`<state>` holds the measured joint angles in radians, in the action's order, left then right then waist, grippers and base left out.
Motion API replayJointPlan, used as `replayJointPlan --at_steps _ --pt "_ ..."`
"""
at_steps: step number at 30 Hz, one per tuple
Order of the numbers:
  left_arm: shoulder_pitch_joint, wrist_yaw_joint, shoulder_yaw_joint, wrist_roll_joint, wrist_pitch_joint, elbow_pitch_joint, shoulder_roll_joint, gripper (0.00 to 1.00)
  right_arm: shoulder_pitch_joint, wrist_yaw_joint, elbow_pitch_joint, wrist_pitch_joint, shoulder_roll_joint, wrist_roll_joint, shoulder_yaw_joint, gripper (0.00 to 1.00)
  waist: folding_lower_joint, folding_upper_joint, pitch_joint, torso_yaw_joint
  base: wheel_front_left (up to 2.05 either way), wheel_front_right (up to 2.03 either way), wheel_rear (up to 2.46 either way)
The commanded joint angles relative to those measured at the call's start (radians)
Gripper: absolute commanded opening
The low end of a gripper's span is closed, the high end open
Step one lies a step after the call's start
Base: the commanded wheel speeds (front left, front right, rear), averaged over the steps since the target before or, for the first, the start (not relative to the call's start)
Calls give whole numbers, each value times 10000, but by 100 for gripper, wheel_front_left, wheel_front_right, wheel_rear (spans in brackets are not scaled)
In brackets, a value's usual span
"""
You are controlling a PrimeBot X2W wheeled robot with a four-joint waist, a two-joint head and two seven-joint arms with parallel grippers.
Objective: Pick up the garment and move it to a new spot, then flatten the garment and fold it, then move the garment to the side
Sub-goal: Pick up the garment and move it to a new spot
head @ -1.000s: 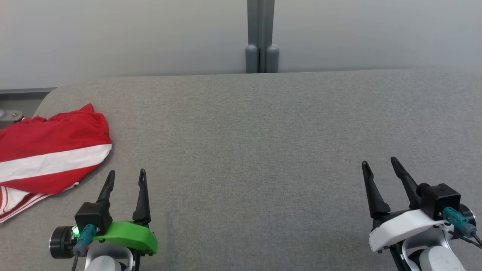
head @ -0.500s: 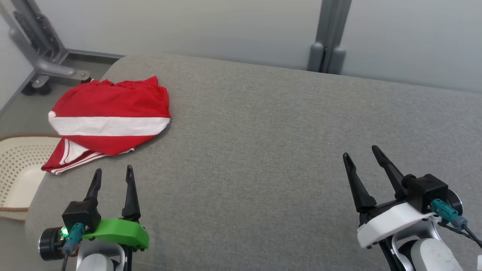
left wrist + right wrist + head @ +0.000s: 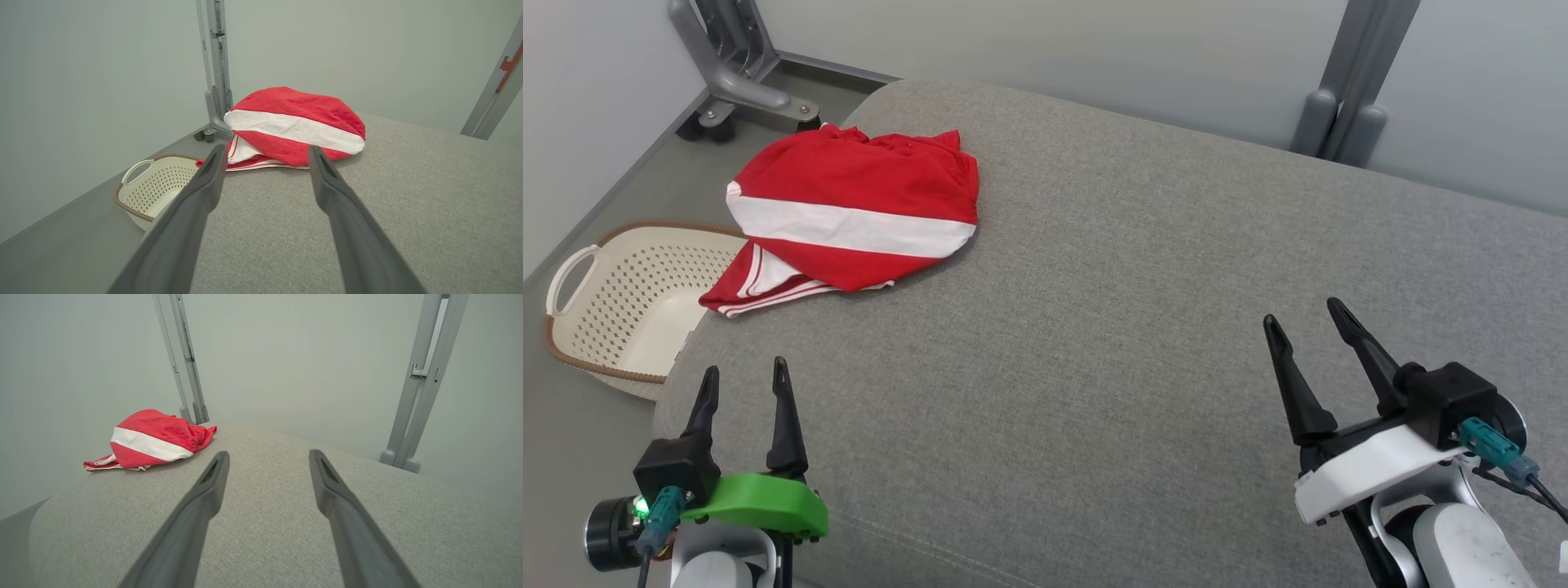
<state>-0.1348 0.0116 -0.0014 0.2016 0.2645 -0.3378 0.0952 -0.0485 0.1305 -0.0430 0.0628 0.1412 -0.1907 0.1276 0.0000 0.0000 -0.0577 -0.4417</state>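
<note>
The red shirt (image 3: 849, 212) lies bunched in the far left corner of the grey fabric tabletop (image 3: 1111, 327). Its striped trim reaches the left edge, above the cream laundry basket (image 3: 629, 302) on the floor. My left tool (image 3: 746, 367) hovers over the near left corner with its fingers spread wide and nothing between them. In the left wrist view the shirt (image 3: 294, 122) sits almost straight ahead along those fingers, a little to the right of centre. My right tool (image 3: 1302, 311) is also spread and empty, at the near right side. From it the shirt (image 3: 151, 443) lies well apart, diagonally across the tabletop. The heap's long axis follows its white band, running from the left edge toward the middle. I judge the left arm to be the nearer one for the pick. It reaches forward along the left edge, and the bare middle of the tabletop is a likely new spot.
</note>
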Motion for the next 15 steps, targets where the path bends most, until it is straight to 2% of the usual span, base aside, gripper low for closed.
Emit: replayJointPlan --at_steps 1,8,15 --pt "-159 -20 29 67 -4 27 -34 100 -141 3 -72 -40 91 1 19 100 0 0 -263 22 0 0 0" --pt "-930 180 59 270 -5 -256 -126 100 -597 3 -510 -352 358 84 13 100 0 0 -1313 353 0 0 0" --pt "-3252 580 -6 803 -545 -1287 -72 100 -1458 3 -1387 -947 865 285 -163 100 0 0 -3236 756 0 0 0"
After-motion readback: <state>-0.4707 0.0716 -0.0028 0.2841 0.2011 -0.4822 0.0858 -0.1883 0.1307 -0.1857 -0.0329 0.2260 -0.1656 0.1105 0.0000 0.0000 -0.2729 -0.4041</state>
